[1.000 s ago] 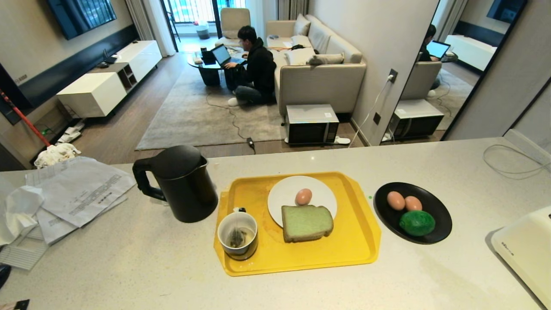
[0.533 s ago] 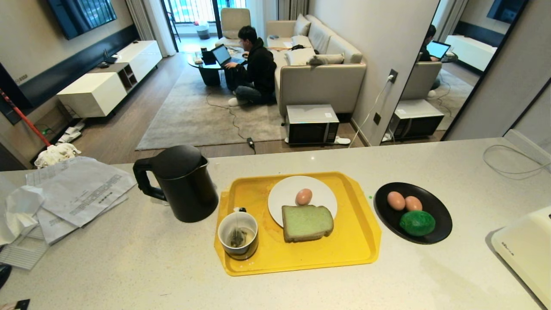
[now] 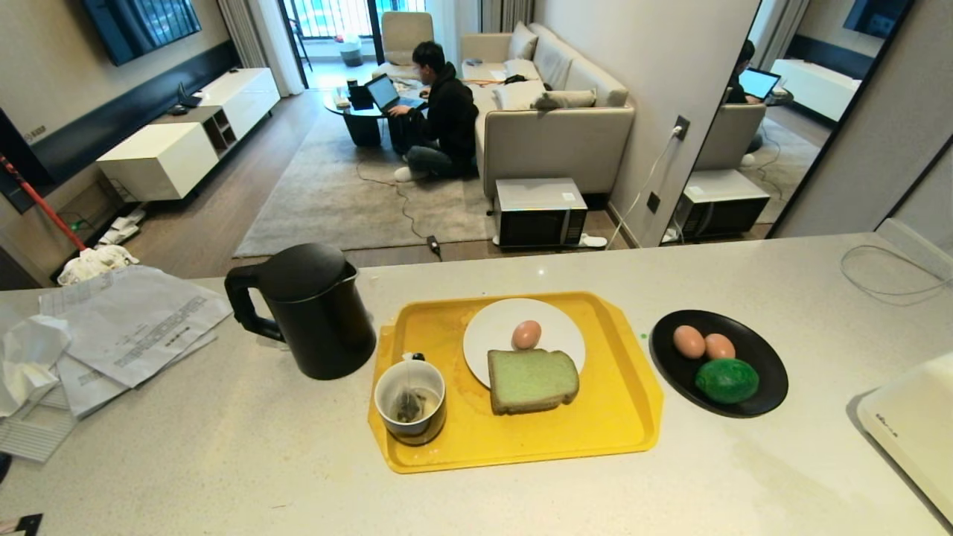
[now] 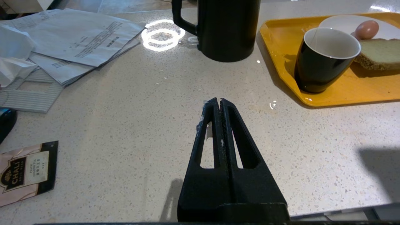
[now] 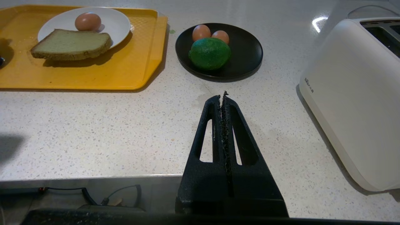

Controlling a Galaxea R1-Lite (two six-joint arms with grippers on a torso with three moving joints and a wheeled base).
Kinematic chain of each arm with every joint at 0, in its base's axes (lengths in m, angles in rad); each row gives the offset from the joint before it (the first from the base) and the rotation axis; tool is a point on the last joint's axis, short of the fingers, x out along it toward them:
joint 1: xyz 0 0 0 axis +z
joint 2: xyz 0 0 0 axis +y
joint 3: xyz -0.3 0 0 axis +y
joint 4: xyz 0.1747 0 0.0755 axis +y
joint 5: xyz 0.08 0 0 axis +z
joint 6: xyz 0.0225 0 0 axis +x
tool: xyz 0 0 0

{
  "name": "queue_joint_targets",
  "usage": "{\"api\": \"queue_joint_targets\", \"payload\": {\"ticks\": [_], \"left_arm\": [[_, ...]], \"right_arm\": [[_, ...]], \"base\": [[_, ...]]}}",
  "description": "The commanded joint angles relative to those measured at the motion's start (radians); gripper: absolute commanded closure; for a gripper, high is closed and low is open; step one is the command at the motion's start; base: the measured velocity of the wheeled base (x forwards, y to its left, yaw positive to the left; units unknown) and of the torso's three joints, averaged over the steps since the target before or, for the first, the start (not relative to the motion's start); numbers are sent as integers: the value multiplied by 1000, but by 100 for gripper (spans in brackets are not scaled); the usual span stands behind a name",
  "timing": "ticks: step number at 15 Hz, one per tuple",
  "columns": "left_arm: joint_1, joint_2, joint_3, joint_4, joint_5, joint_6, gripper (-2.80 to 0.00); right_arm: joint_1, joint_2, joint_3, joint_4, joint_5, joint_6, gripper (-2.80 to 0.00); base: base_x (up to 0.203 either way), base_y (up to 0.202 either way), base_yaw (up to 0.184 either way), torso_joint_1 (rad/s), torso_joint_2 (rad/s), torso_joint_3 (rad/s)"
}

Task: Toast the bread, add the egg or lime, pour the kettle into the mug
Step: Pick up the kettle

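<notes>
Far left of the counter: a heap of printed papers, text too small to read. Near the counter's front edge lies a tea sachet marked "CHALI" in large letters; the smaller lines under it are not legible.

Left gripper: over bare counter in front of the kettle, fingers pressed together, holding nothing.

The kettle stands upright just left of the yellow tray, handle pointing left, lid on.

On the tray, front left corner: the mug, upright, with a tea bag inside and its string over the rim. Behind and to the right, a white plate carries one egg. The bread lies flat, its back part on the plate, its front on the tray, just in front of the egg.

Right of the tray, apart from it: a black plate with two more eggs side by side and the lime in front of them, touching or nearly so.

Right gripper: over bare counter in front of the black plate, fingers together, empty.

Far right: a white toaster, small dark logo on its side, unreadable.
</notes>
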Motion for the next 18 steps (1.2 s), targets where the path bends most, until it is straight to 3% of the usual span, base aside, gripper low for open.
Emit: {"api": "queue_joint_targets", "payload": {"ticks": [1,8,18], "left_arm": [[0,-1,0,-1,0,-2,0],[0,-1,0,-1,0,-1,0],[0,-1,0,1,-1,-5,0]], "right_arm": [[0,1,2,0,0,0,0],[0,1,2,0,0,0,0],[0,1,2,0,2,-5,0]], "base": [[0,0,0,-107,203,103],[0,0,0,-156,295,142],[0,0,0,-6,12,6]]}}
